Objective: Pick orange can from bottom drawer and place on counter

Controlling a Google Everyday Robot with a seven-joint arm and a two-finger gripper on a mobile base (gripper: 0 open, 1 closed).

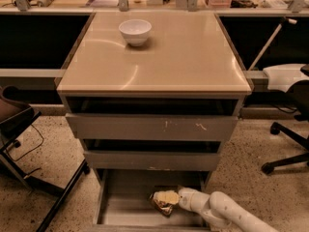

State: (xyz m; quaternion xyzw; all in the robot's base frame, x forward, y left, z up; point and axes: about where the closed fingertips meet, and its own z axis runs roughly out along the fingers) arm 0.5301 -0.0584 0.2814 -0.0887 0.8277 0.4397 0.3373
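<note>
The bottom drawer (126,208) is pulled out at the foot of the grey cabinet. Inside it, the orange can (161,205) shows as a small dark coppery shape on the drawer floor, right of centre. My gripper (166,197) reaches in from the lower right on its white arm and is open at the can, whose cream fingers cover most of its top. The beige counter (183,57) tops the cabinet above.
A white bowl (135,31) stands at the back of the counter. Two upper drawers (149,127) are partly open above the bottom one. A dark chair frame (29,178) stands at the left, and an office chair base (285,149) at the right.
</note>
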